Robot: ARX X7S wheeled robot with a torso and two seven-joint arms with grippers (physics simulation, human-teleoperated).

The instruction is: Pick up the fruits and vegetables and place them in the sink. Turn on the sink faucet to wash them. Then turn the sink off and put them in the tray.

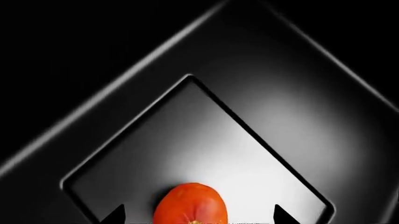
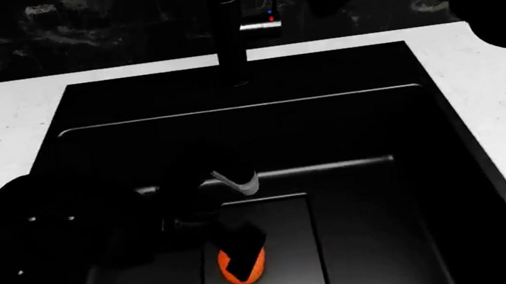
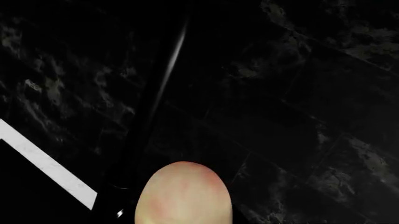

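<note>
Hovering in the matte black rectangular sink (image 2: 454, 181), the left gripper (image 1: 198, 217) straddles the orange-red tomato (image 1: 189, 203), jaws spread; it might roll; the right gripper (image 3: 184, 219) clasps the pale cream apple (image 3: 184, 193), which could slip.

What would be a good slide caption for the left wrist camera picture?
Round orange-red tomato between the left gripper's spread black fingertips, over the matte black sink's recessed bottom panel.
</note>
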